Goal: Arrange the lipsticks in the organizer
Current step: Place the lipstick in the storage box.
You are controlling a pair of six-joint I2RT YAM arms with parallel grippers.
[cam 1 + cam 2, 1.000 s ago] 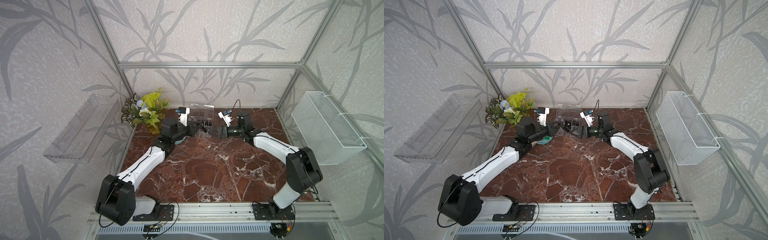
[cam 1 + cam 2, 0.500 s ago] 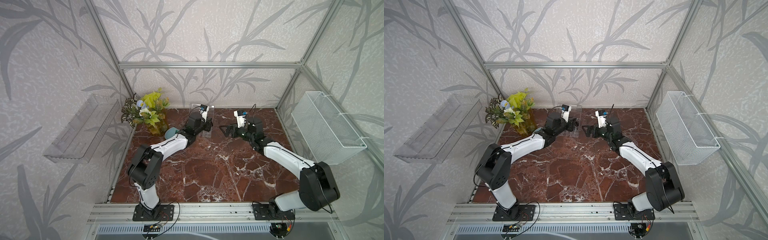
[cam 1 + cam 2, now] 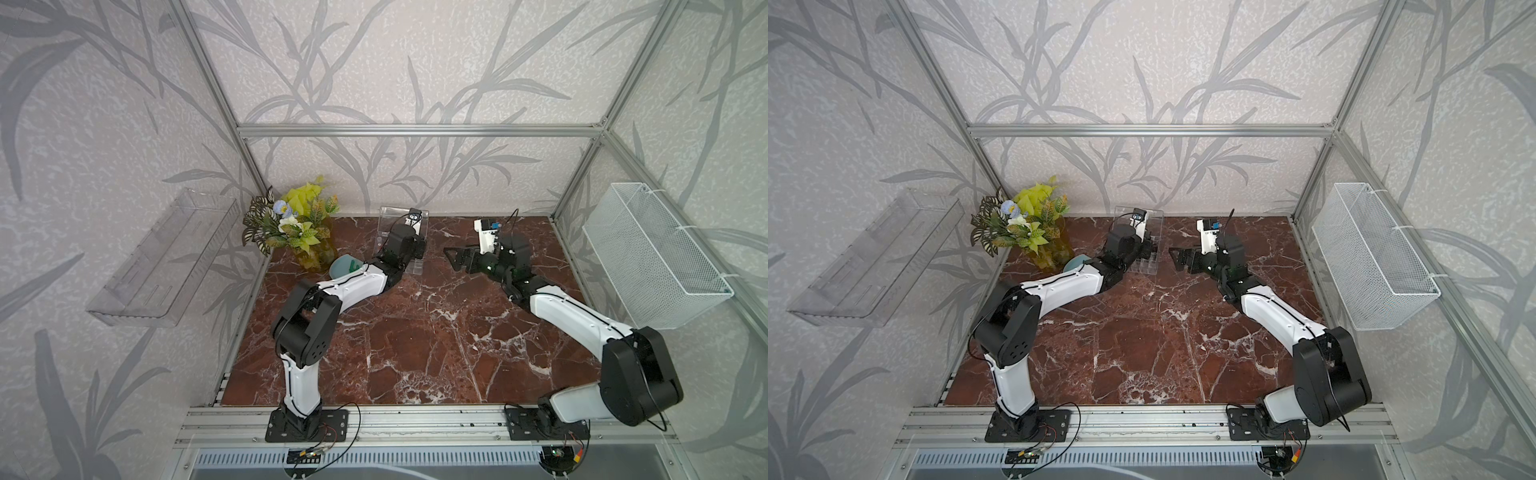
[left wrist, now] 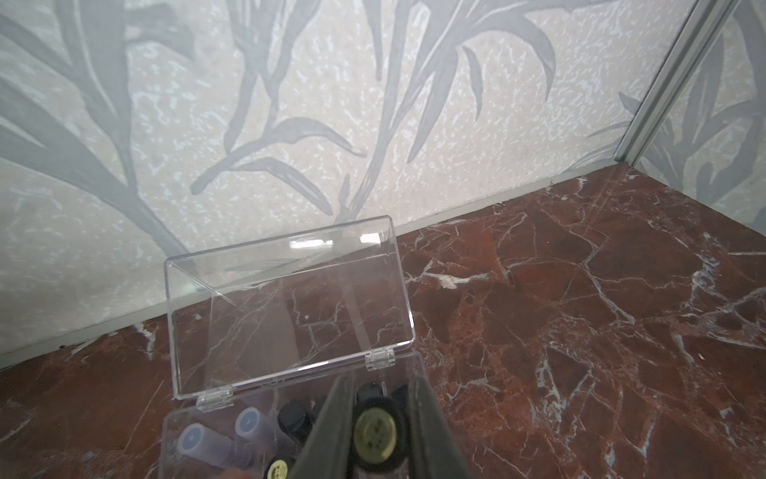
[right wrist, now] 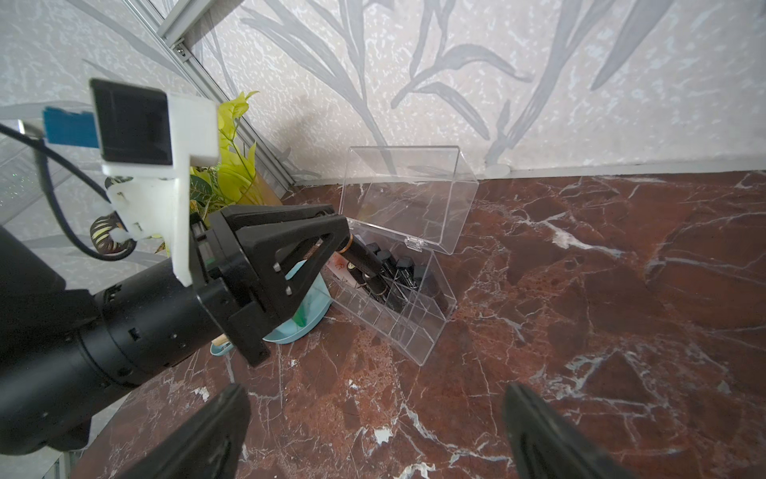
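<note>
Your left arm [image 3: 353, 286] is reaching low toward the back, left jaws pinching a lipstick [image 4: 376, 429]. Your right arm [image 3: 569, 311] is stretching forward, right jaws pointing leftward, gaping wide, gripping nothing.

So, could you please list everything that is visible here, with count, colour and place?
organizer: one, clear, lid open, at the back of the table.
lipsticks: several, exact count unclear; black and pale lavender; in the organizer.
bowl: one, light blue, beside the organizer.
plant: one, yellow-green, back left corner.
shelf: one, clear, on the left wall.
basket: one, white wire, on the right wall.
table: one, red-brown marble.
left claw: black, shut on one black lipstick, over the organizer.
right claw: black, open, empty, to the right of the organizer.
</note>
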